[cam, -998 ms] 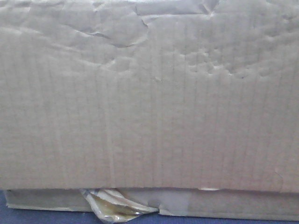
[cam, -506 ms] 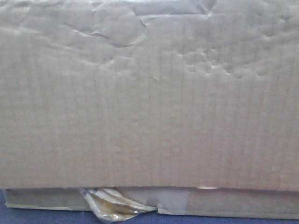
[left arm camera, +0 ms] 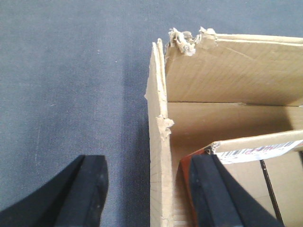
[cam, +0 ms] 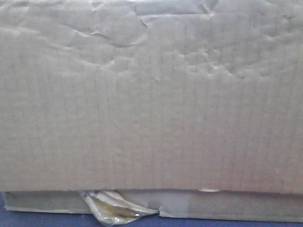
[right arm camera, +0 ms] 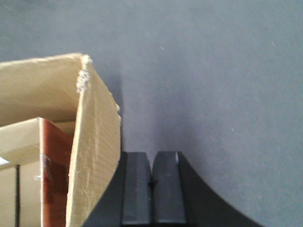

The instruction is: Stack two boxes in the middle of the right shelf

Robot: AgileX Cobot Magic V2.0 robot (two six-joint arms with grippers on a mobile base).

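The large box (cam: pixel 151 104), tan with a dented, wrinkled face, fills the front view and rests on the thin flat box (cam: pixel 236 208). Torn yellowish tape (cam: pixel 113 208) peels from the thin box. In the left wrist view my left gripper (left arm camera: pixel 151 191) is open and straddles the large box's torn left wall (left arm camera: pixel 158 156), one finger (left arm camera: pixel 87 189) outside and the other inside, neither pressing on it. My right gripper (right arm camera: pixel 151 189) is shut on nothing, just outside the box's right wall (right arm camera: pixel 92 156). The shelf is out of view.
Dark blue-grey cloth (left arm camera: pixel 71 71) lies beneath and beside the boxes on both sides (right arm camera: pixel 213 71). Inside the open large box sit a red-brown panel (right arm camera: pixel 54 165) and a flap with a barcode label (left arm camera: pixel 265 149).
The large box's face has shifted only very slightly in the front view. The thin box and its tape stay where they were.
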